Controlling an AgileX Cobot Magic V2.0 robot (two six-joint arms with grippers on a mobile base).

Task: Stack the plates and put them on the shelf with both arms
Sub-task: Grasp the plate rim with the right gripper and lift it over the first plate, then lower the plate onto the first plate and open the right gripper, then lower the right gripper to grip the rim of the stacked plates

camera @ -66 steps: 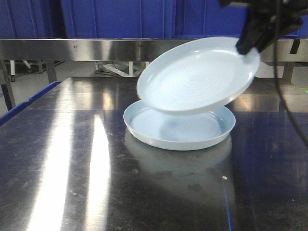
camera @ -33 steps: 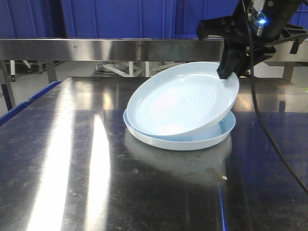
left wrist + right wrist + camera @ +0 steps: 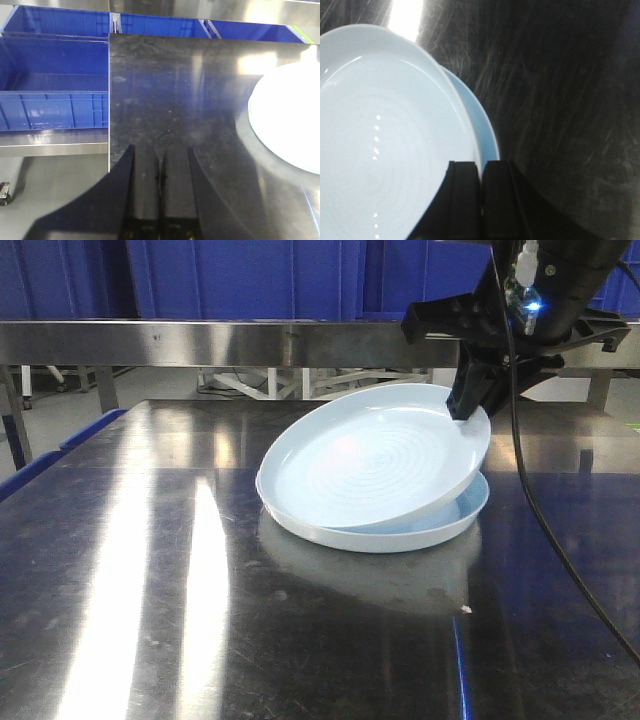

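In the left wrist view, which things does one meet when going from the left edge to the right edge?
blue crate → left gripper → plate

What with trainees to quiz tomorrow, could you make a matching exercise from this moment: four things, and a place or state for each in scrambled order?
1 upper plate
2 lower plate
3 right hand
4 left hand

A flat on the table
B shut, holding nothing
C tilted, leaning on the other plate
D clamped on a plate's rim

Pairs: 1-C, 2-A, 3-D, 4-B.
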